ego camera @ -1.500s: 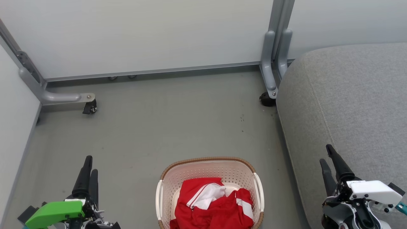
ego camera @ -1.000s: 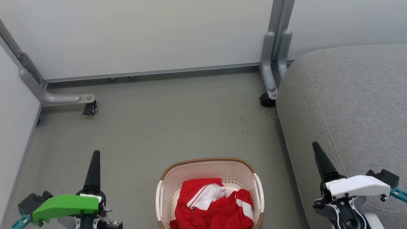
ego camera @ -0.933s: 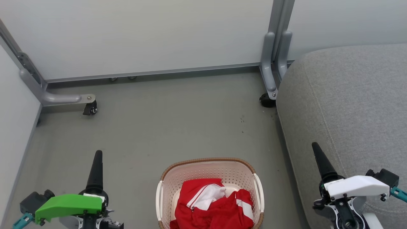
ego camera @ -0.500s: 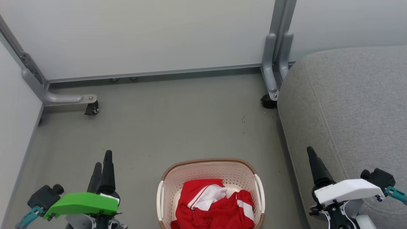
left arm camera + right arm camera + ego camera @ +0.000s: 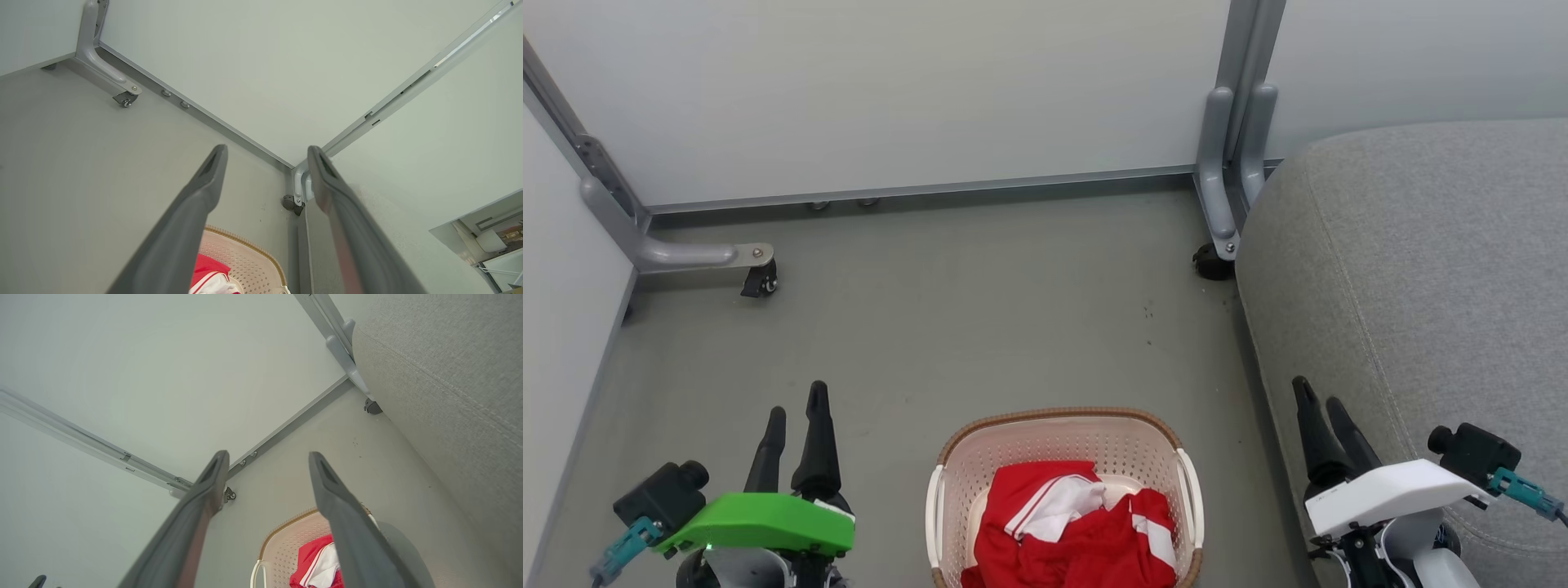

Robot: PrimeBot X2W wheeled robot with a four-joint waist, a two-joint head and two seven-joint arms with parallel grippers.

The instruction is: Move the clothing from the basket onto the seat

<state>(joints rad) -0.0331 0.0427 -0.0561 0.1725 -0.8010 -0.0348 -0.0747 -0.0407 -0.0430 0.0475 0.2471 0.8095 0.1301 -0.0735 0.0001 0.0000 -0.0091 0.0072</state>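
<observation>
Two arms flank the load, and neither has anything in its grasp. Furthest left, the left gripper point(image 5: 796, 400) hangs over the grey floor point(image 5: 980, 327), its two dark fingers spread apart and empty, pointing forward towards the pale partition point(image 5: 890, 90) rather than down. To its right sits the basket point(image 5: 1054, 412) on the floor, and the clothing point(image 5: 1078, 531) lies crumpled inside it, red with white stripes, heaped towards the near end. The basket's near end is cut off from where I stand, so I cannot say for certain which way its long axis runs.

Right of the basket, the right gripper point(image 5: 1316, 392) is likewise released and empty, fingers aimed forward and a little inward, hovering just at the edge of the seat point(image 5: 1421, 269), which fills the far right.

So the clothing lies inward of either gripper and nearer the robot than the fingertips. Both seem about equally near. I'd judge the right arm better placed, being beside the seat, but either must draw back, turn inward and tip its fingers down to reach the heap.
</observation>
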